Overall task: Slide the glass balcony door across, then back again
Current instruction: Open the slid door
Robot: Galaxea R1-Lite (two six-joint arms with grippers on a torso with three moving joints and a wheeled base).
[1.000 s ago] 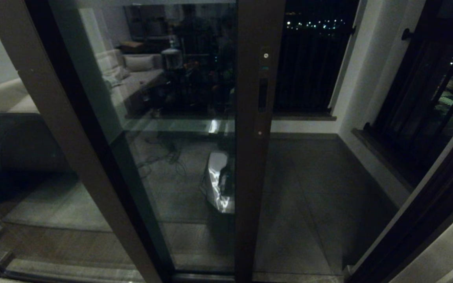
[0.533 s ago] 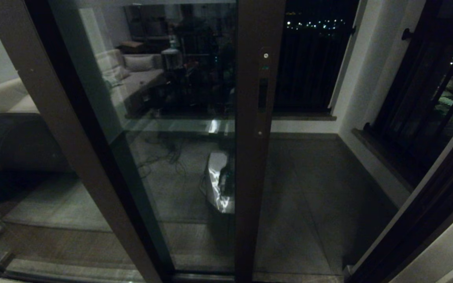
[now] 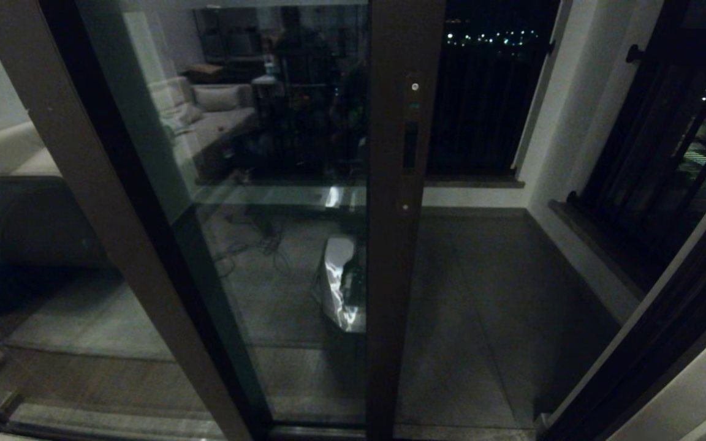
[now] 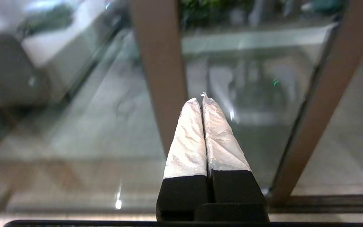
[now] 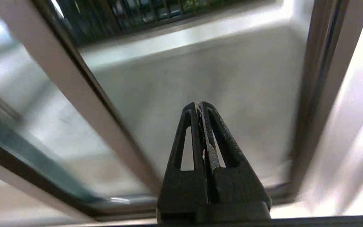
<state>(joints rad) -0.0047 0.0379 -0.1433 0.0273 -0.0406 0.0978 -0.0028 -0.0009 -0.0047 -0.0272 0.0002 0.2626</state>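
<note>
The glass balcony door (image 3: 304,245) stands partly open at the middle of the head view, its dark brown upright edge carrying a narrow slot handle (image 3: 410,146) and a small round lock (image 3: 414,86). To its right the opening shows the balcony floor (image 3: 488,306); to its left leans a plain brown stile (image 3: 102,202). The glass reflects a sofa (image 3: 206,116). Both pincers appear only in the wrist views: the left pincer (image 4: 202,98) is pressed together before the glass, and the right pincer (image 5: 199,105) is also pressed together, holding nothing.
</note>
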